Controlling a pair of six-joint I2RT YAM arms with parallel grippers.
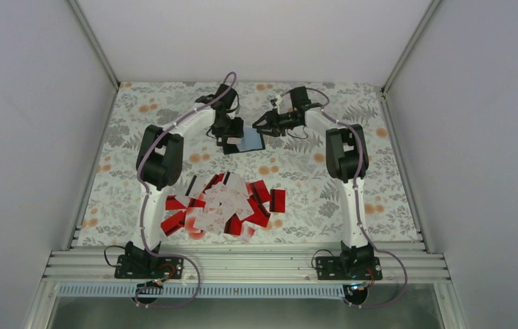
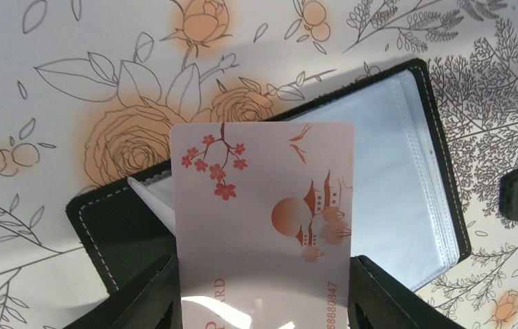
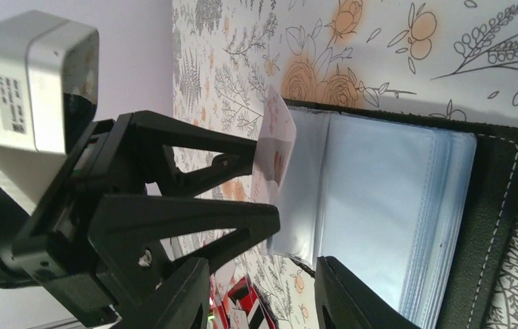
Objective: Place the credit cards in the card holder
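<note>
The left gripper (image 2: 264, 301) clamped one pale card (image 2: 263, 205) by its long edges, poised over the open card holder (image 2: 119, 226), which lay flat at the far middle of the table (image 1: 352, 199). The right gripper (image 3: 263, 264) stood partly open beside the holder's clear sleeves, gripping nothing. The other credit cards (image 1: 225, 205) lay heaped nearer the arm bases.

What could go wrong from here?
1. The white blossom card in the left end effector is held skewed to the clear sleeves of the card holder; it could slip between pages, missing a pocket.
2. The right end effector looks open, not gripping the holder, so a push may slide it.
</note>
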